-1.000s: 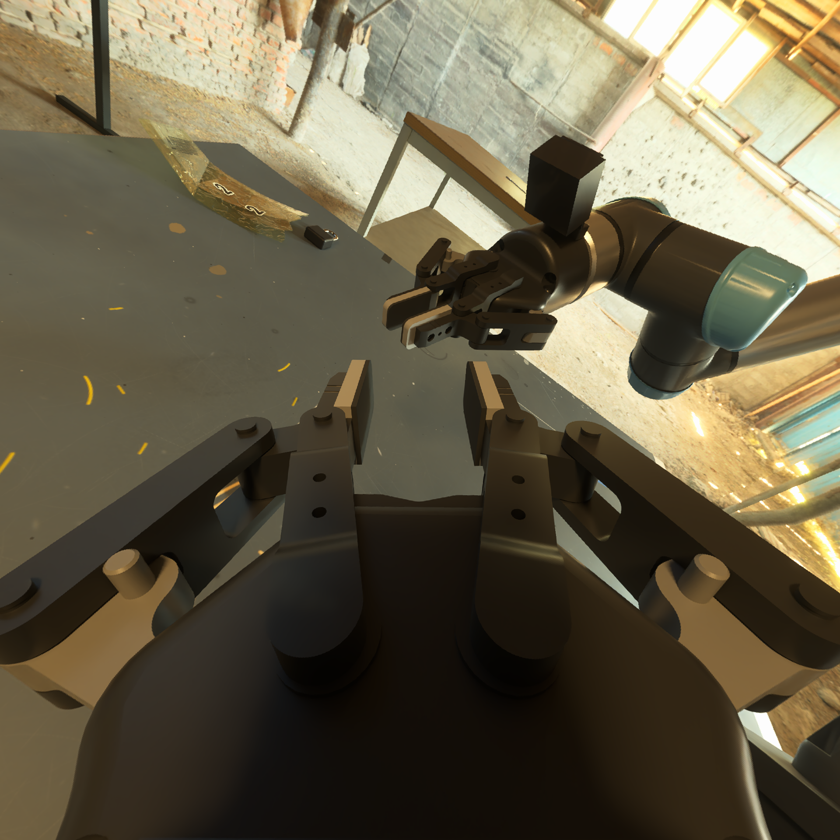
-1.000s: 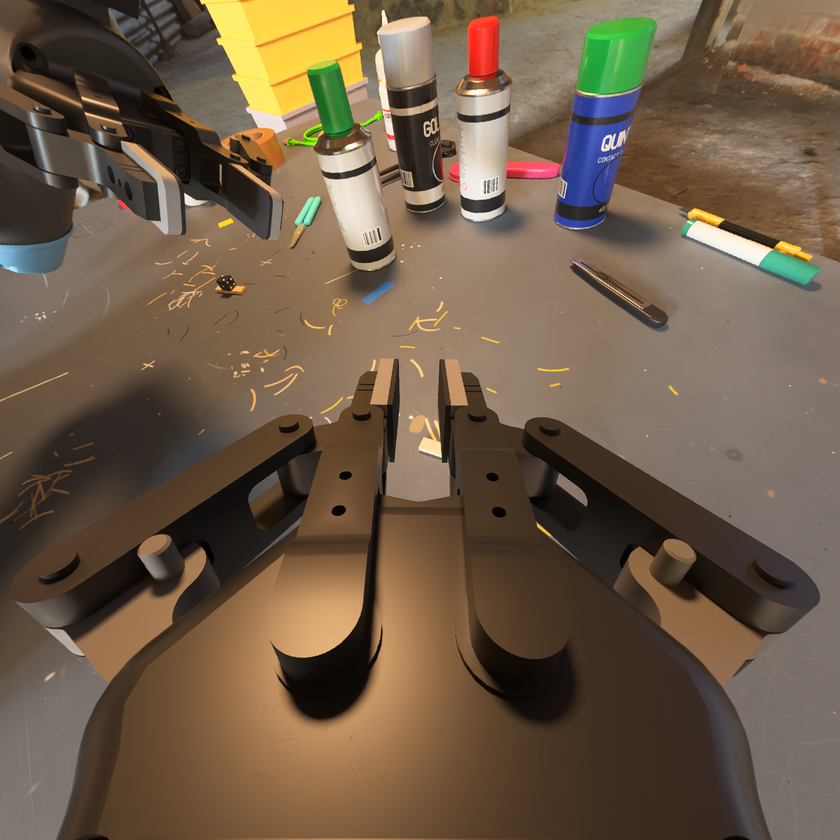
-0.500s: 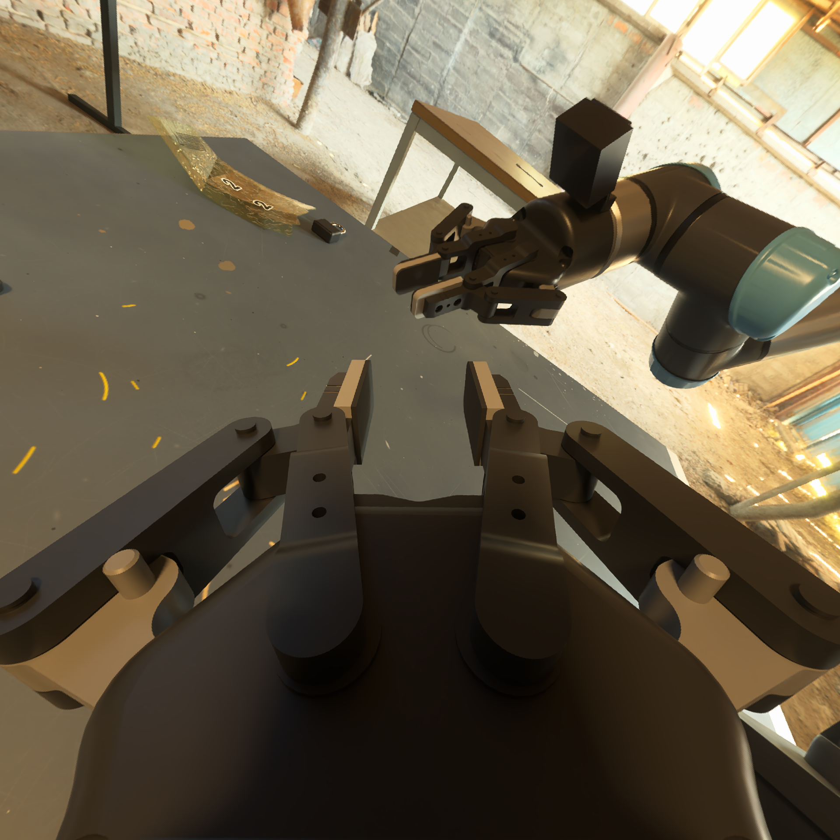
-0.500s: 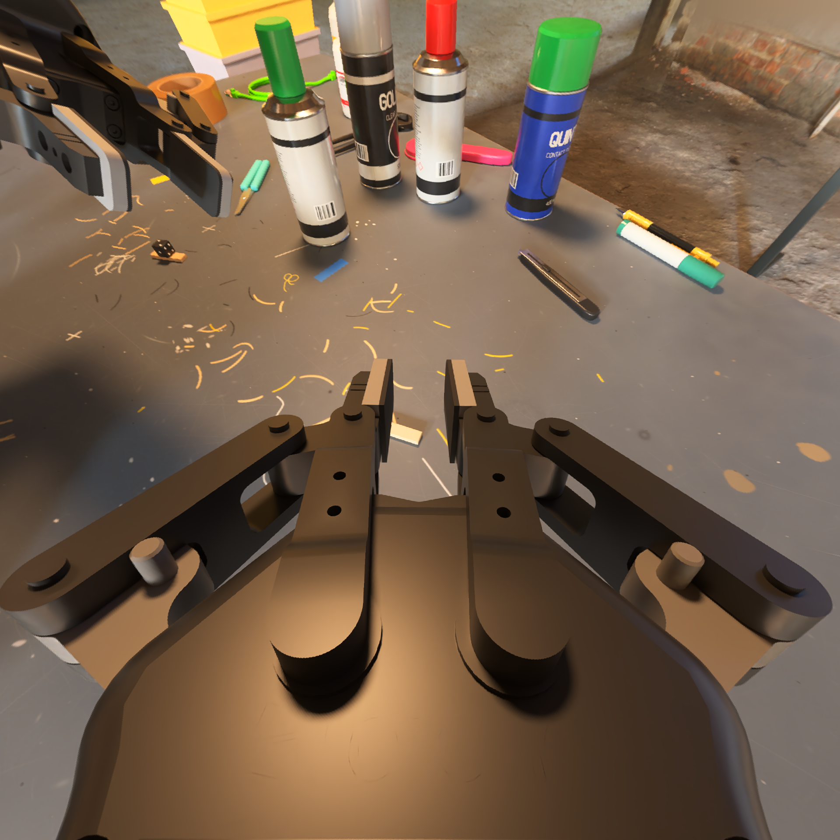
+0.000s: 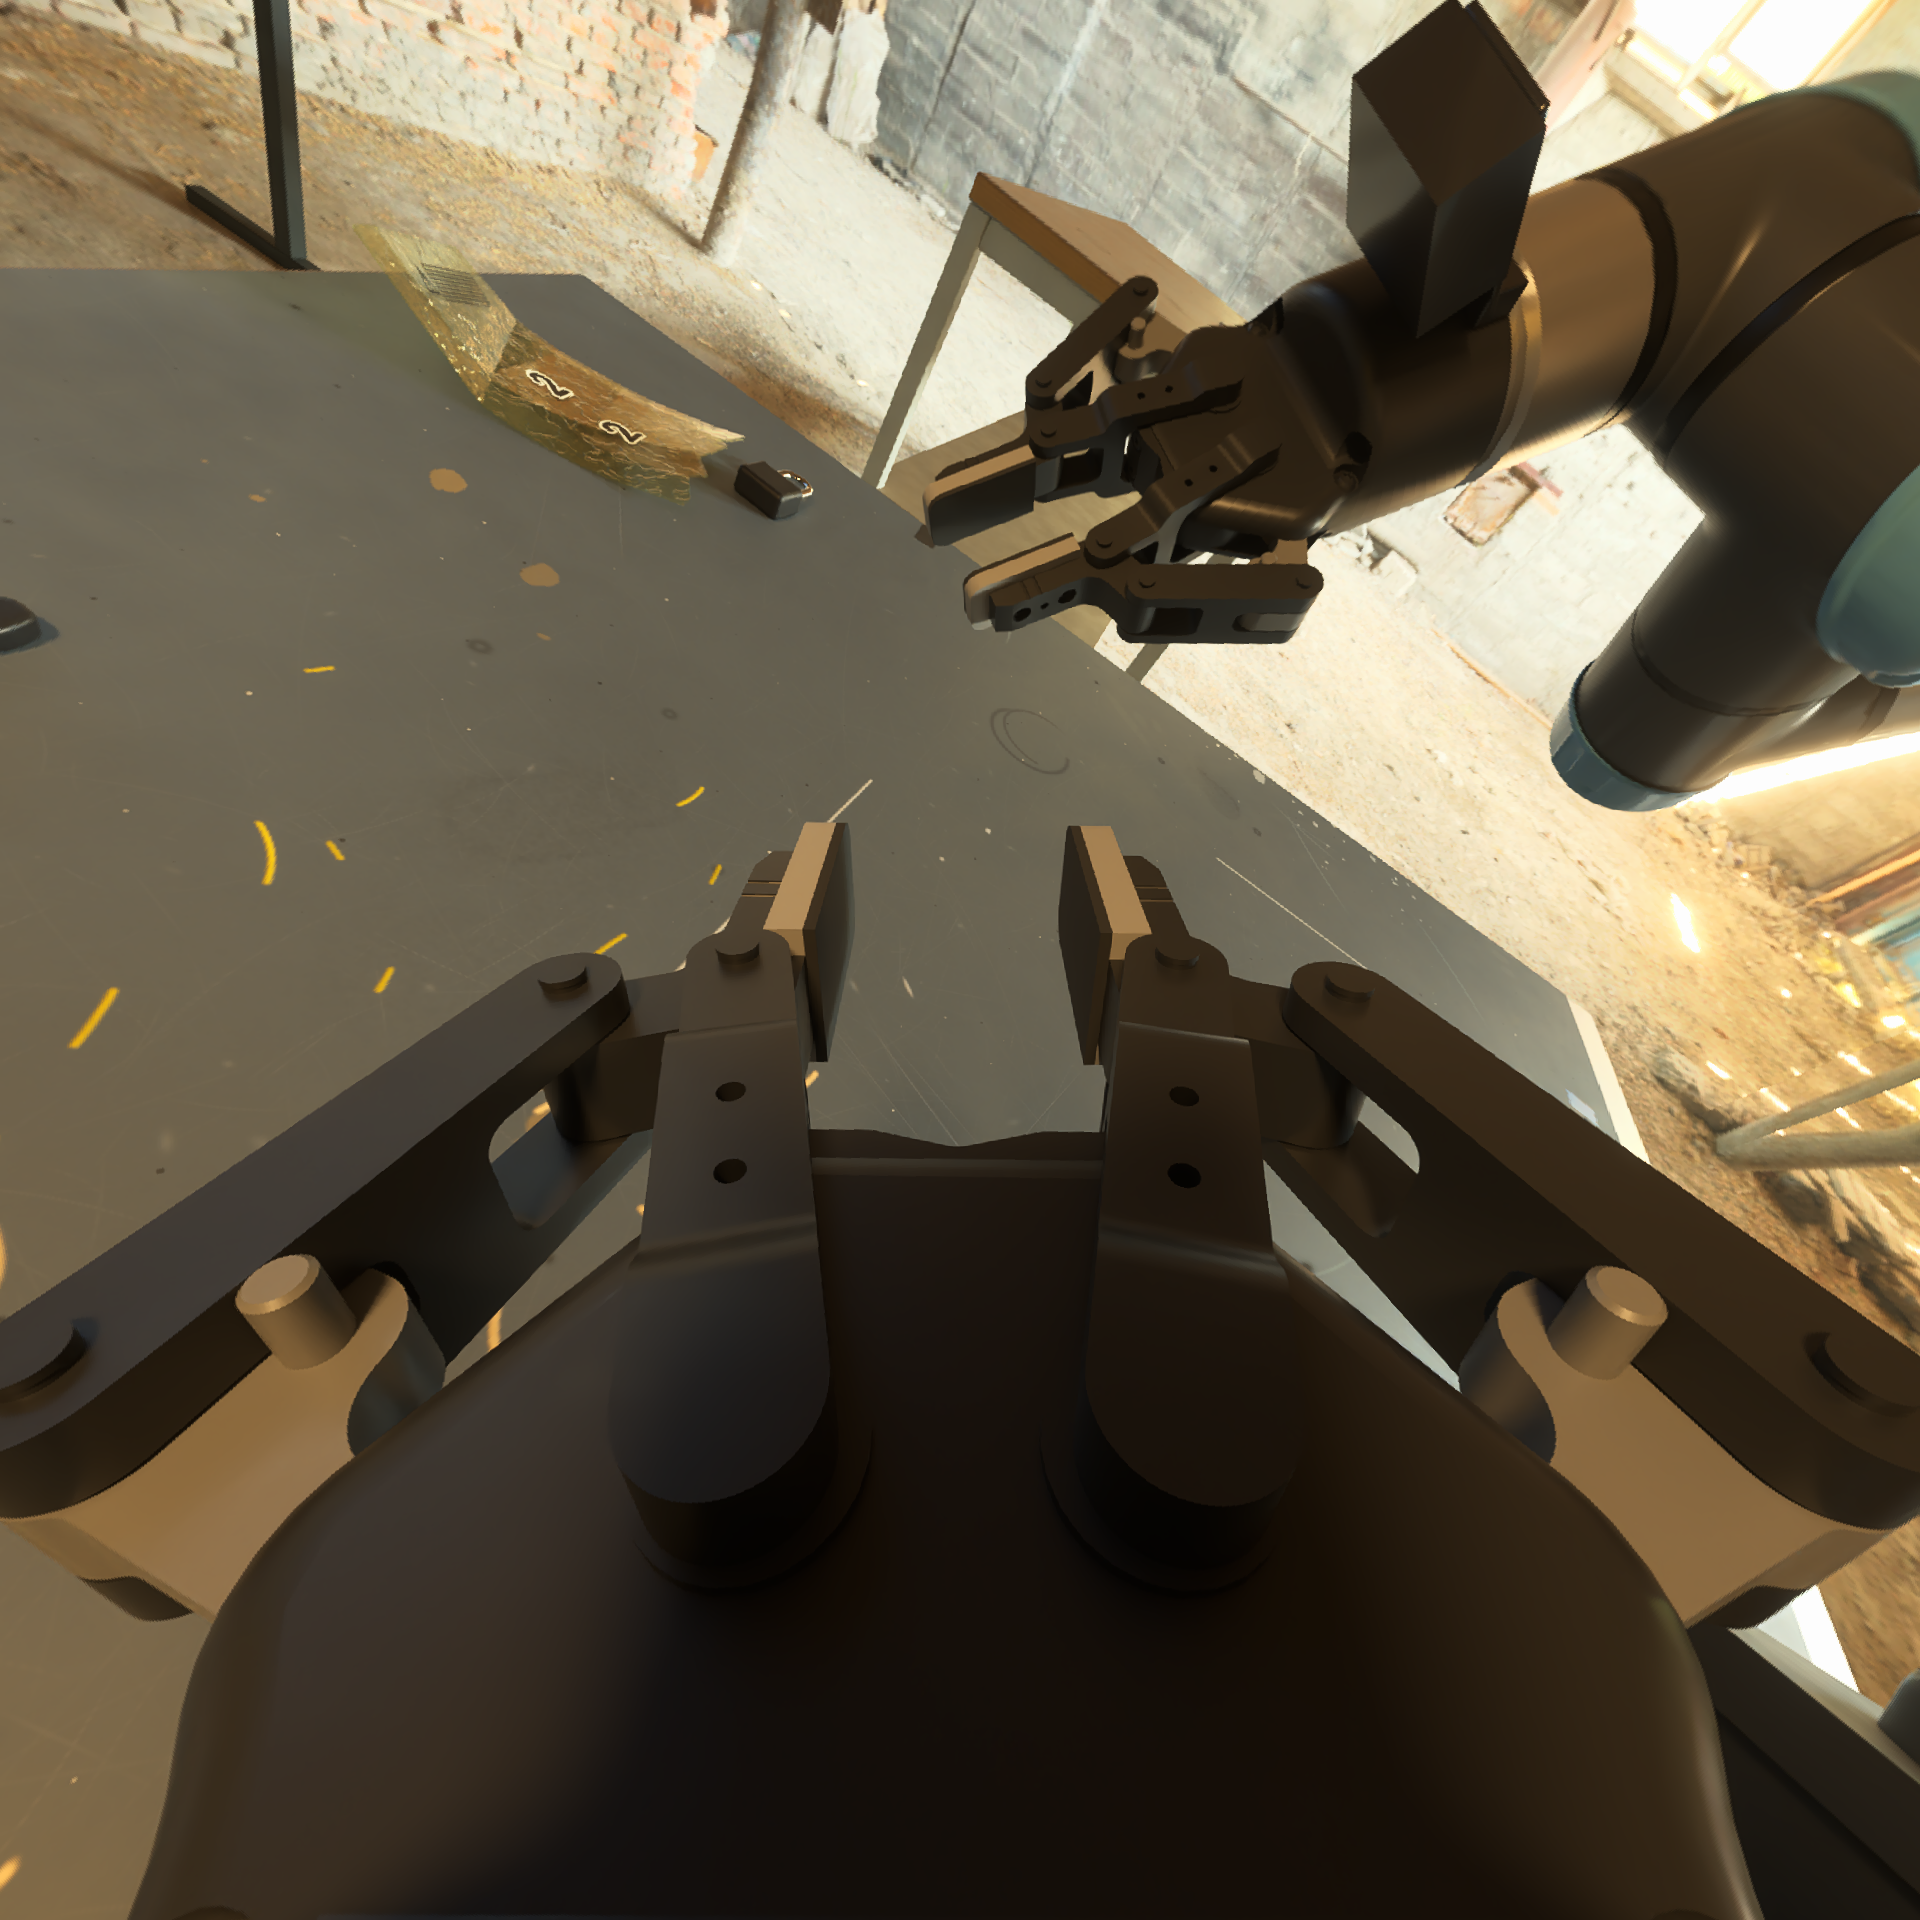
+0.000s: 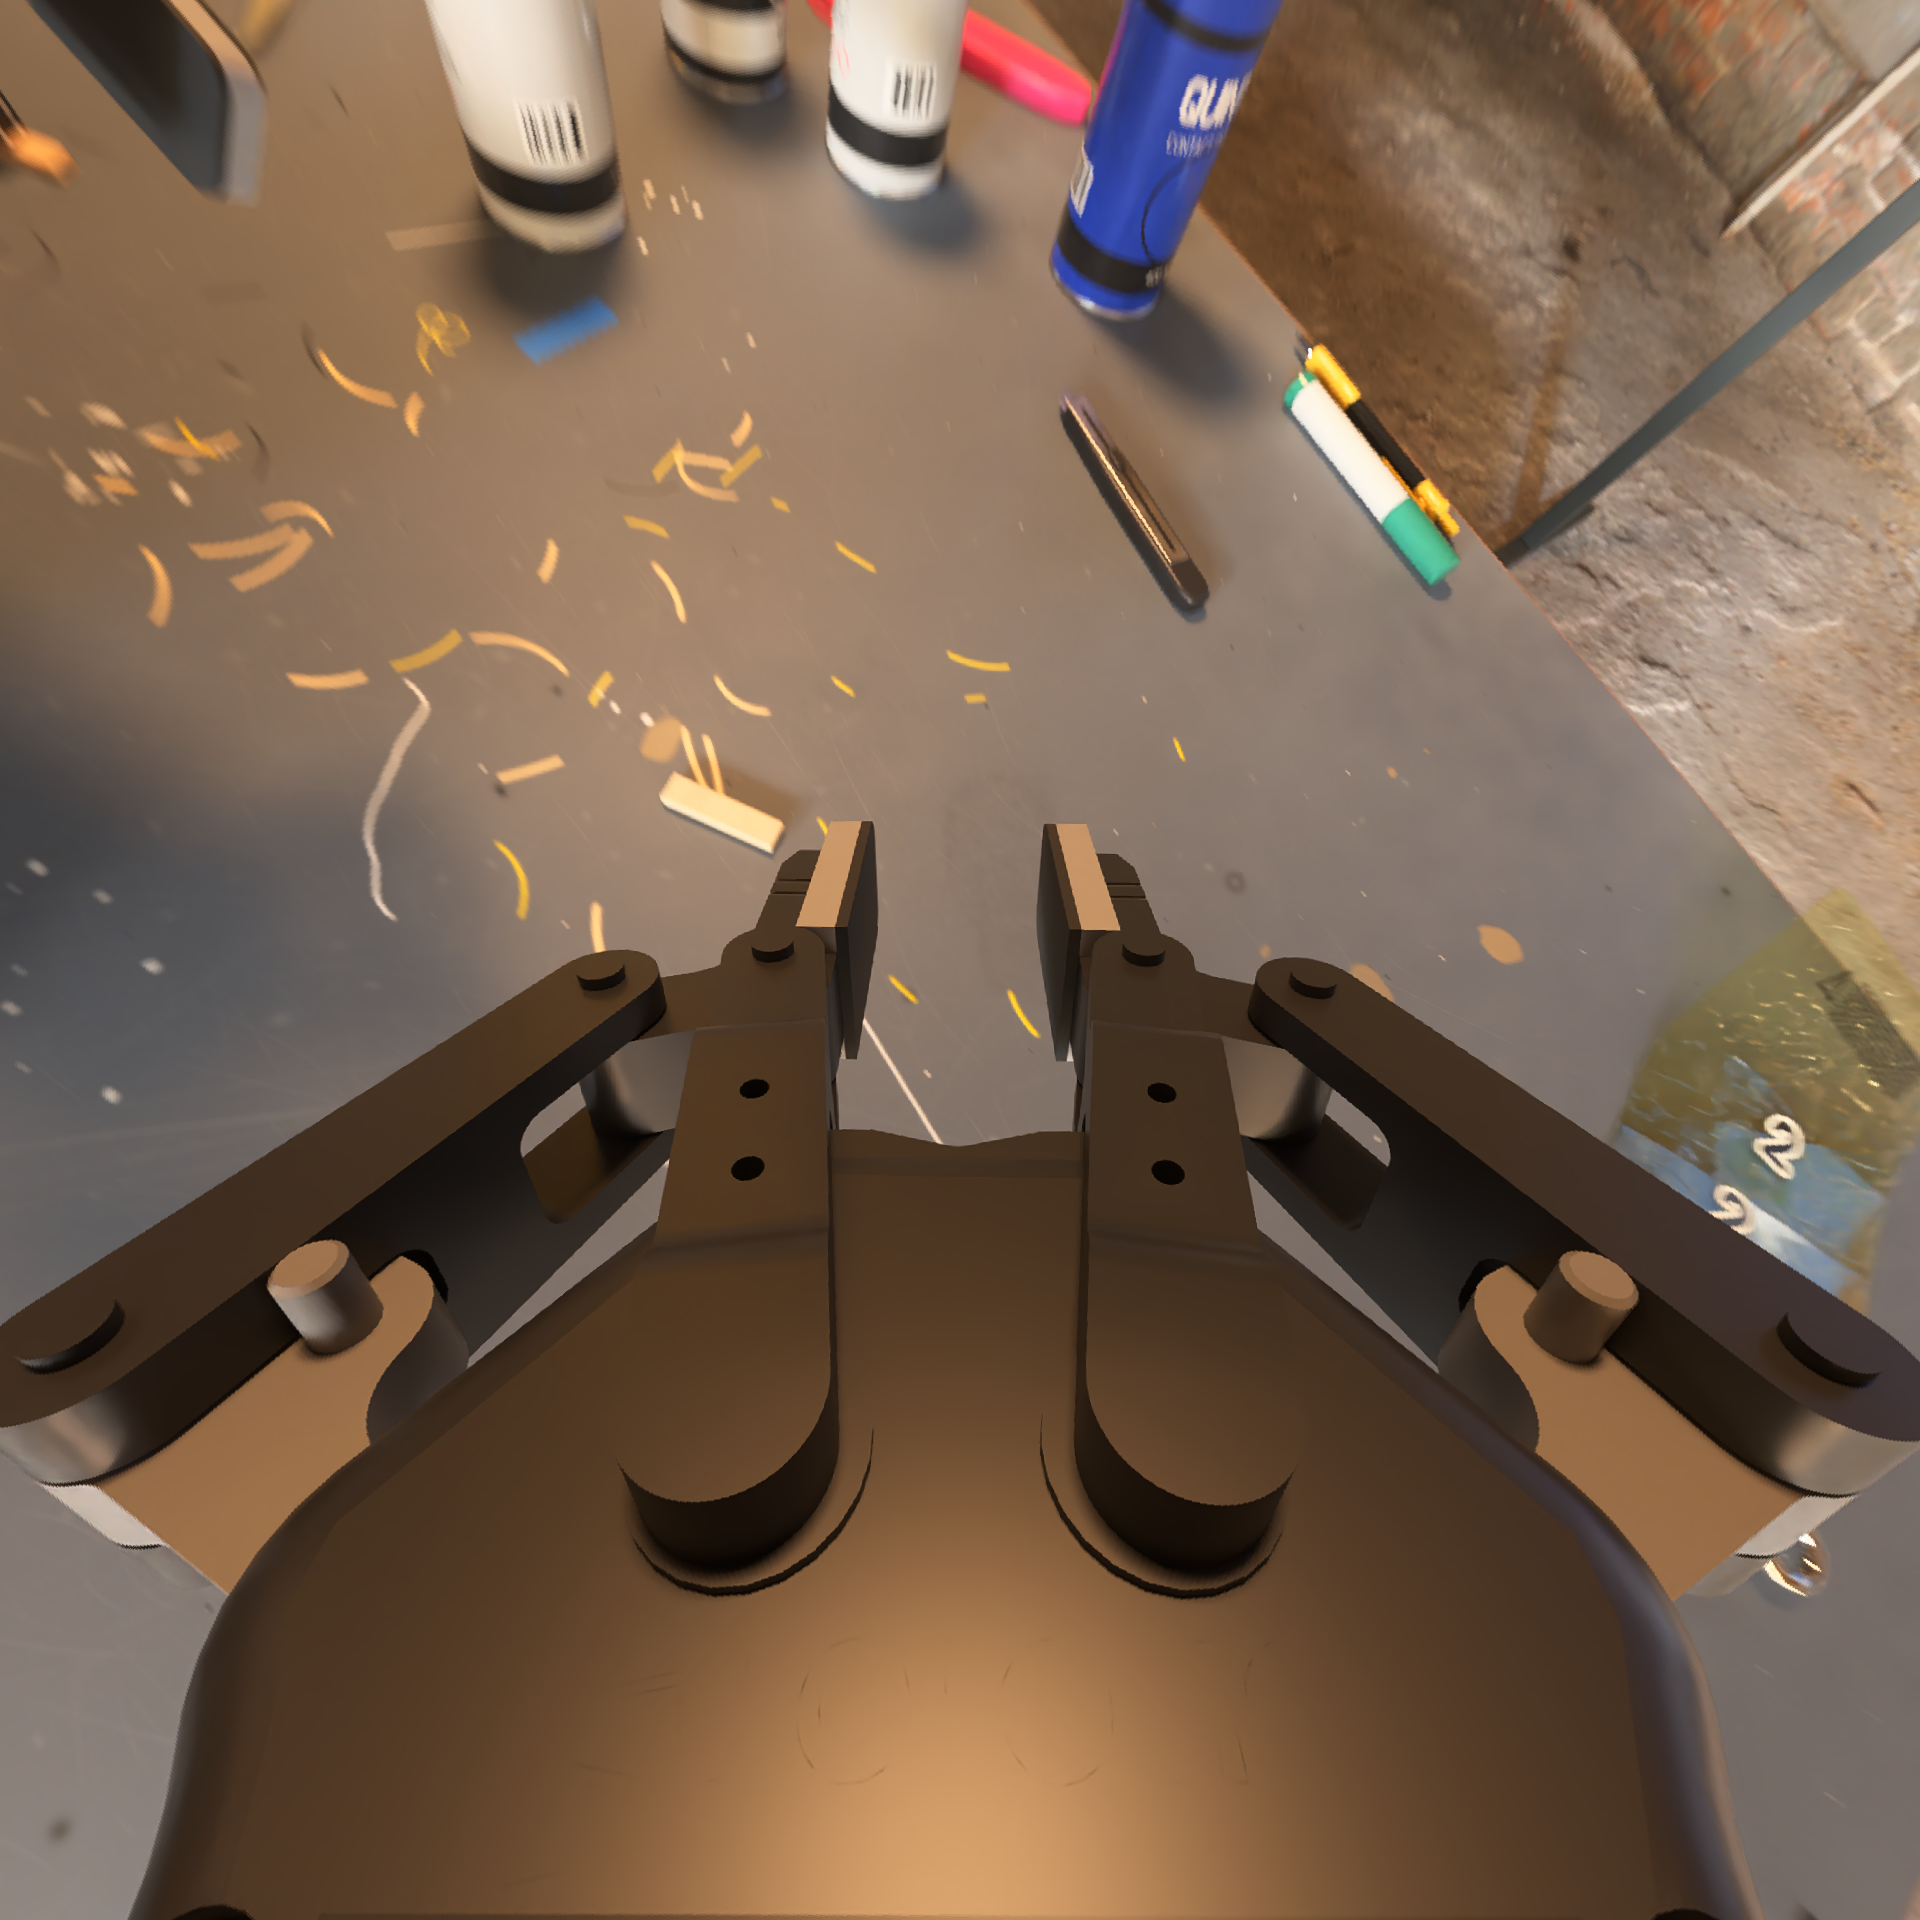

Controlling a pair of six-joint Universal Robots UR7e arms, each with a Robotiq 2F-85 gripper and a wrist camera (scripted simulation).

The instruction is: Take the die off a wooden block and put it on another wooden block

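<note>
**die's barely in frame, two wooden blocks showing, both claws empty**

so the die is only just visible at the upper left edge of the right wrist view right now, sitting on an orange wooden block. what also shows is one pale flat wooden block [image 6: 722,812] lying on the gray table [image 6: 1299,790], nothing on top of it. that's the relation that matters: in the right wrist view it lies at about 10 o'clock from the right claw [image 6: 958,883], just beside the left fingertip, not between the fingers. its long axis runs roughly from 10 to 4 o'clock, so skewed to the finger gap.

right claw is partly spread with nothing in it. left claw [image 5: 958,883] is the same, a moderate gap, empty, hovering over a bare patch of table with only yellow shavings [image 5: 268,852] around. my guess is the right arm is the nearer one to this block; no block shows in the left view.

containers: four spray cans at 11 to 1 o'clock in the right view, two white ones [image 6: 540,135], a black-and-silver one between them and a blue one [image 6: 1153,156], tops cropped off, so can't tell what's in them. no open box or tray in sight. there's also a dark utility knife [image 6: 1135,504] and a green-tipped marker [image 6: 1371,478] at 1 o'clock, well apart from the block.
</note>
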